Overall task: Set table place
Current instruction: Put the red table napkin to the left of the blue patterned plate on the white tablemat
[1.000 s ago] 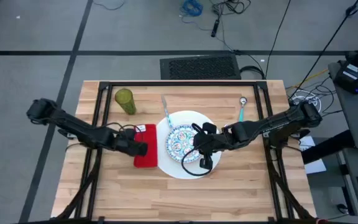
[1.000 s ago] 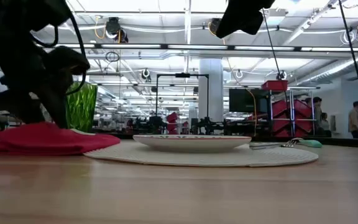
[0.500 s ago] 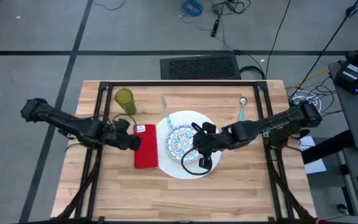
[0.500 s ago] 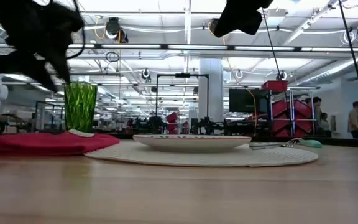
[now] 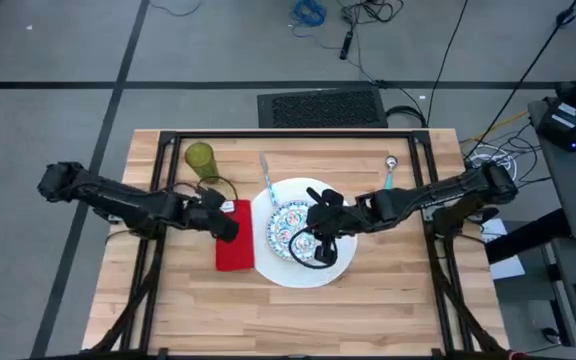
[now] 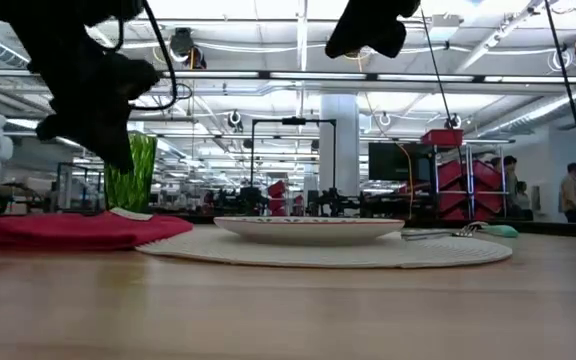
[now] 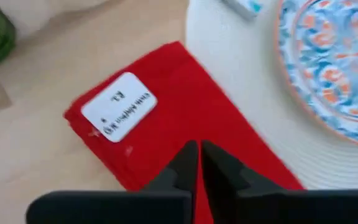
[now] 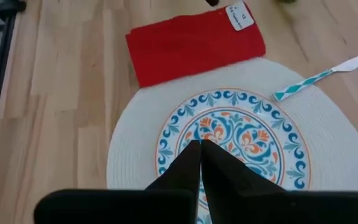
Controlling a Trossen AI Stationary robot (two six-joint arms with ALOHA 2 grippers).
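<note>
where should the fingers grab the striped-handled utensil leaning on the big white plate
Grip the teal-and-white striped handle where it overhangs the large white round plate, coming straight down with fingers across its narrow width. There the handle sits lifted off the wooden table, leaving room under it, judging by this view.

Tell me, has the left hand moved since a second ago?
Yes. The left hand lifted off the red cloth napkin, swung toward the olive-green tumbler, and now hovers over the napkin's far end.
</note>
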